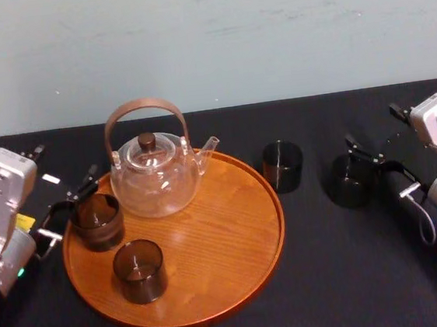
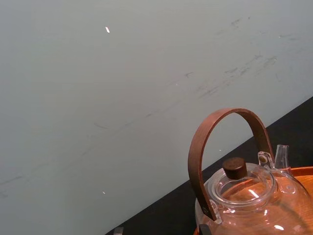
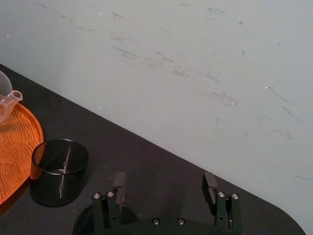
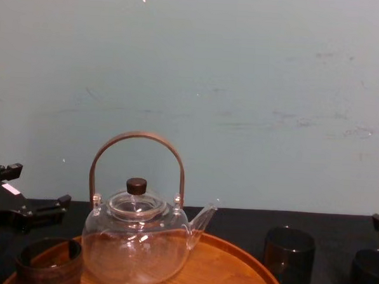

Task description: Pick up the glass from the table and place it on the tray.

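Two dark glasses stand on the black table [image 1: 347, 275]: one [image 1: 283, 166] [image 3: 59, 171] just right of the tray, another [image 1: 351, 181] [image 4: 368, 275] farther right. My right gripper [image 1: 383, 171] [image 3: 164, 186] is open right beside that farther glass, whose rim [image 3: 80, 223] shows under one finger. The round wooden tray [image 1: 226, 233] carries a glass teapot [image 1: 155, 174] and two more dark glasses, one at the front [image 1: 139, 271] and one at the left rim [image 1: 97, 221]. My left gripper [image 1: 68, 209] is open, its fingers above and just behind that left-rim glass.
The teapot's tall brown handle [image 2: 225, 147] [image 4: 138, 158] rises close to the left gripper. A pale wall [image 4: 243, 87] stands behind the table's far edge. Bare black table lies in front of the right-hand glasses.
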`<state>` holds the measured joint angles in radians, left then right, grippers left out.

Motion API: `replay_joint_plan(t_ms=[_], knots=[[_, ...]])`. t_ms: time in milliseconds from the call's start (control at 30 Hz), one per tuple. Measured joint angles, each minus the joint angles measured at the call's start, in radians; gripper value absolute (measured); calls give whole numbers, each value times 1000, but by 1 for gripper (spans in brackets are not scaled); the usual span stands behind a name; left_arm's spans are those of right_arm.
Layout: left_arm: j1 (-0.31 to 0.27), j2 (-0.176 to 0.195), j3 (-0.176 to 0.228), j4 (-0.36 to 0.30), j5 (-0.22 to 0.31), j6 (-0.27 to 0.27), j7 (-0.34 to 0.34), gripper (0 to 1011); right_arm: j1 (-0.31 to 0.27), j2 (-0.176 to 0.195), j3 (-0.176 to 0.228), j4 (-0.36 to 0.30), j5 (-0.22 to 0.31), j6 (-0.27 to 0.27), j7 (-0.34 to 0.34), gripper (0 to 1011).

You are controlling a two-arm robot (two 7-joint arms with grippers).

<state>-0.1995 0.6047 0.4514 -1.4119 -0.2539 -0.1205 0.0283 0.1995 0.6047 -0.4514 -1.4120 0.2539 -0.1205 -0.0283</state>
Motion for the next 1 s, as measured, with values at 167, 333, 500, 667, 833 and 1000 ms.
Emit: replay_joint_plan(t_ms=[167,333,500,667,833,1000], knots=[[0,0,0,0,0,0,0,1001,0,0,0,0,0,0,0,1002],[0,0,0,0,0,0,0,1001,0,0,0,0,0,0,0,1002],[0,0,0,0,0,0,0,1002,0,0,0,0,0,0,0,1002],[0,0,0,0,0,0,0,1001,0,0,0,0,0,0,0,1002],[0,0,0,0,0,0,0,1001,0,0,0,0,0,0,0,1002],[0,0,0,0,0,0,0,1001,0,0,0,0,0,0,0,1002]])
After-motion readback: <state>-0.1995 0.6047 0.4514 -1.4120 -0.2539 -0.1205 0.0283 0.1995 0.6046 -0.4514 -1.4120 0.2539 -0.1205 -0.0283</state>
